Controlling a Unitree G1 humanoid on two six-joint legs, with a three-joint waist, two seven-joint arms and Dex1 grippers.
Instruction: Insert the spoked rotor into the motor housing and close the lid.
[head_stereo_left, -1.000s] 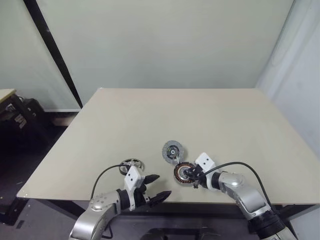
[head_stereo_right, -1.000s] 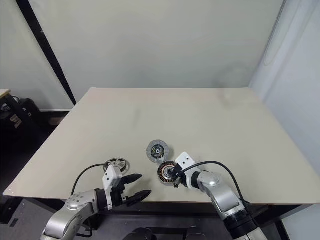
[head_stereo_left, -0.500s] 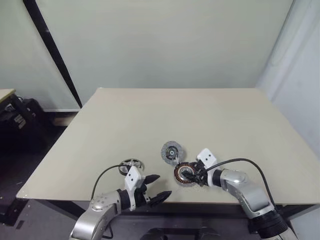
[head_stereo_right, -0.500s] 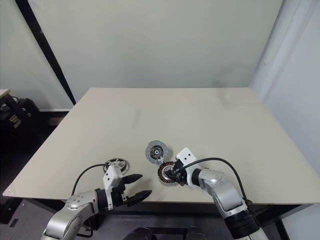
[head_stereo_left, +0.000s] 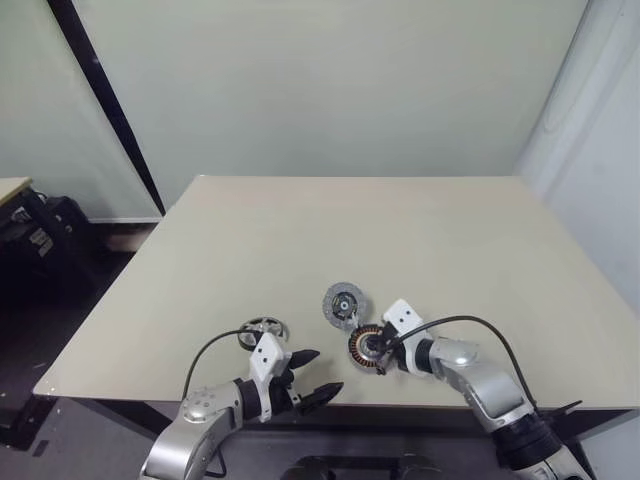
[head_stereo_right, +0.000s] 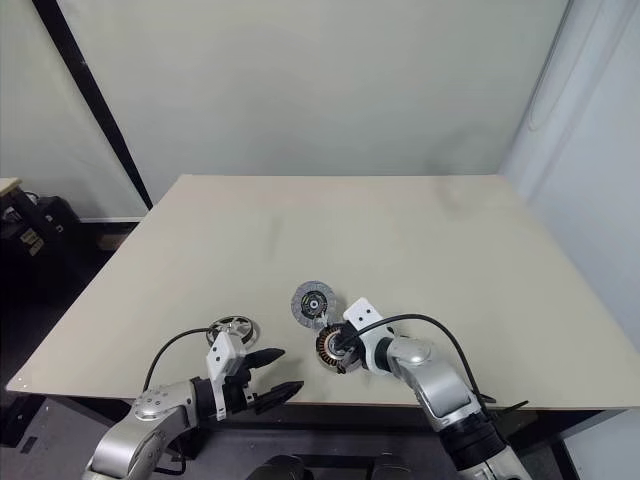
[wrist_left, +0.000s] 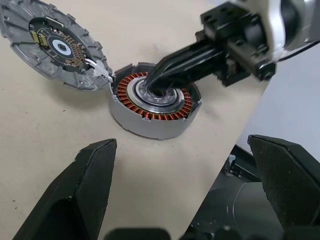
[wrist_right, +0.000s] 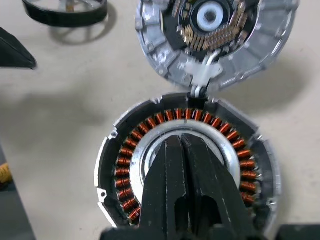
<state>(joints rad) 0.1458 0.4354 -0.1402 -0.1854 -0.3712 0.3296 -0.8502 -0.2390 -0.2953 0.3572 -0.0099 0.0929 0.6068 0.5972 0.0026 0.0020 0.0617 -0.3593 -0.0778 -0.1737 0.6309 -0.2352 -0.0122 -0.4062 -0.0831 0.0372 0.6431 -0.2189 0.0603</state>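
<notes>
The motor housing (head_stereo_left: 366, 345), a round puck with copper windings, lies near the table's front edge. The lid (head_stereo_left: 344, 303) lies flat just behind it, joined to it by a short white lead, inner side up. My right gripper (wrist_right: 181, 145) is shut, and its joined fingertips rest in the housing's (wrist_right: 125, 172) silver centre, also seen from the left wrist as black fingers (wrist_left: 180, 67) dipping into the housing (wrist_left: 145, 125). The spoked rotor (head_stereo_left: 263, 328) lies to the left. Just in front of it, my left gripper (head_stereo_left: 316, 374) hovers open and holds nothing.
The beige table (head_stereo_left: 400, 240) stretches far back behind the parts. Its front edge (head_stereo_left: 330, 405) runs just under both grippers. A black post (head_stereo_left: 110, 110) leans at the back left.
My right gripper's fingers have closed together and its arm has shifted a little left over the housing's centre. The left gripper, rotor and lid have kept still.
</notes>
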